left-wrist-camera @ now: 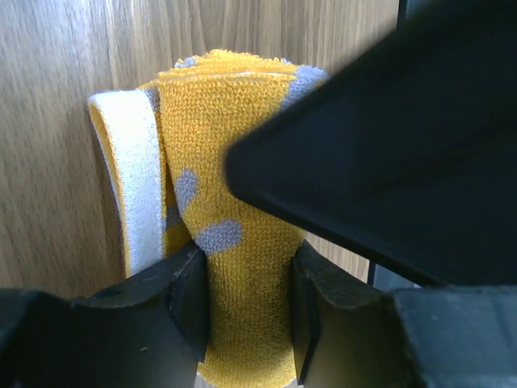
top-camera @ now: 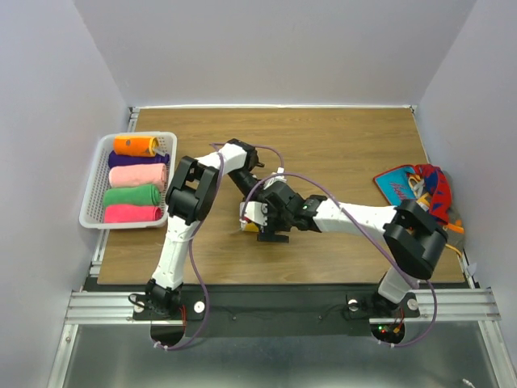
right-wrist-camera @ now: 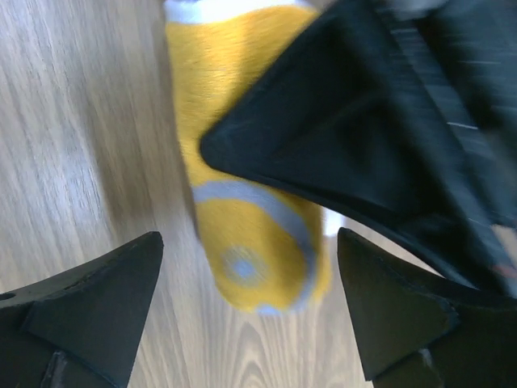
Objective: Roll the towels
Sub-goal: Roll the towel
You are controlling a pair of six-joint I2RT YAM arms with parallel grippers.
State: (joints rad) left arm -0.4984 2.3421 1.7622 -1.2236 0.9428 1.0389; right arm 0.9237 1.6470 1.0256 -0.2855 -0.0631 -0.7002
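Observation:
A yellow towel (left-wrist-camera: 218, 129) with grey dots and a white edge lies rolled on the wooden table. My left gripper (left-wrist-camera: 249, 267) is opening around it, both pads at its sides. My right gripper (right-wrist-camera: 250, 238) stands open, its fingers wide on either side of the roll's end (right-wrist-camera: 242, 267) without touching it. In the top view both grippers meet at mid-table and hide most of the roll; only a bit of yellow towel (top-camera: 245, 215) shows. An open red and blue bag lies at the right edge.
A white slatted basket (top-camera: 95, 182) at the left holds several rolled towels: orange (top-camera: 135, 145), purple (top-camera: 137, 160), pink (top-camera: 136, 176), green (top-camera: 131, 195), bright pink (top-camera: 132, 213). The right gripper's black finger (left-wrist-camera: 388, 162) crowds the left wrist view.

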